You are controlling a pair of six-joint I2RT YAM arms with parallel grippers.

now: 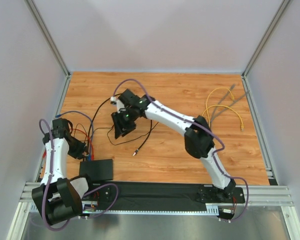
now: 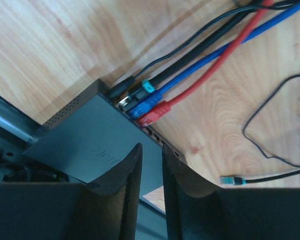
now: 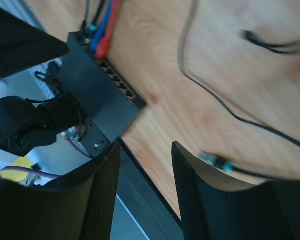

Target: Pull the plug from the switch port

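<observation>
The switch port is a flat black box at the table's near left edge, also seen from above. Black, teal-tipped, blue and red plugs sit in its sockets, and the remaining sockets are bare. A loose black cable lies on the wood, ending in a teal-booted plug clear of the box. My left gripper hovers over the box's socket edge, its jaws narrowly apart and empty. My right gripper hangs open above bare wood, with the same loose plug just past its right finger.
Thin black cords loop across the middle of the table. Yellow cables and two grey ones lie at the back right. A black rail runs along the near edge beside the box. Walls close in the sides and back.
</observation>
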